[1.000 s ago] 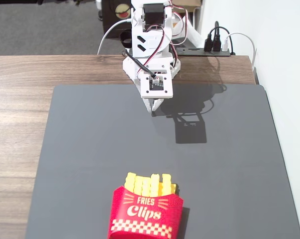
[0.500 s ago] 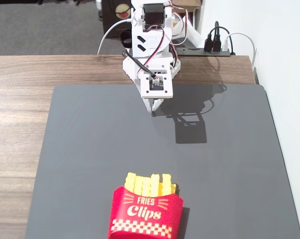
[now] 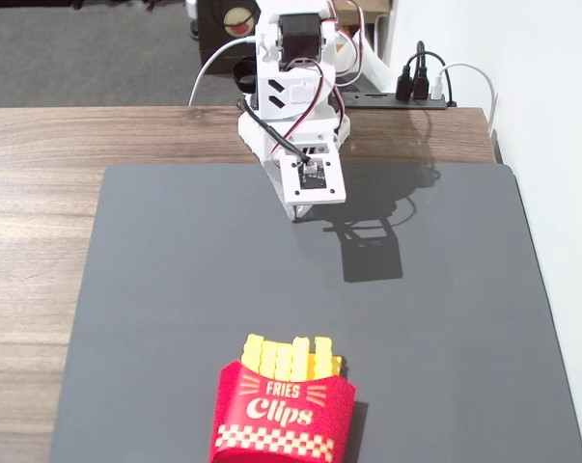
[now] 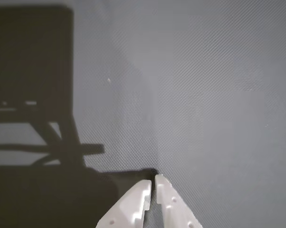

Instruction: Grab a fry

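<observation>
Several bright-yellow fries (image 3: 289,357) stand upright in a red "FRIES Clips" carton (image 3: 283,415) at the near edge of the dark grey mat (image 3: 175,289) in the fixed view. My white arm (image 3: 295,96) is folded at the far edge of the mat, well away from the carton. My gripper (image 4: 153,181) shows in the wrist view at the bottom, its two white fingers (image 4: 133,204) closed tip to tip and holding nothing. It points down at bare mat. No fry or carton shows in the wrist view.
The mat lies on a wooden table (image 3: 40,193). A black power strip with plugs and cables (image 3: 416,92) sits behind the arm at the far right. The arm's shadow (image 3: 373,251) falls on the mat.
</observation>
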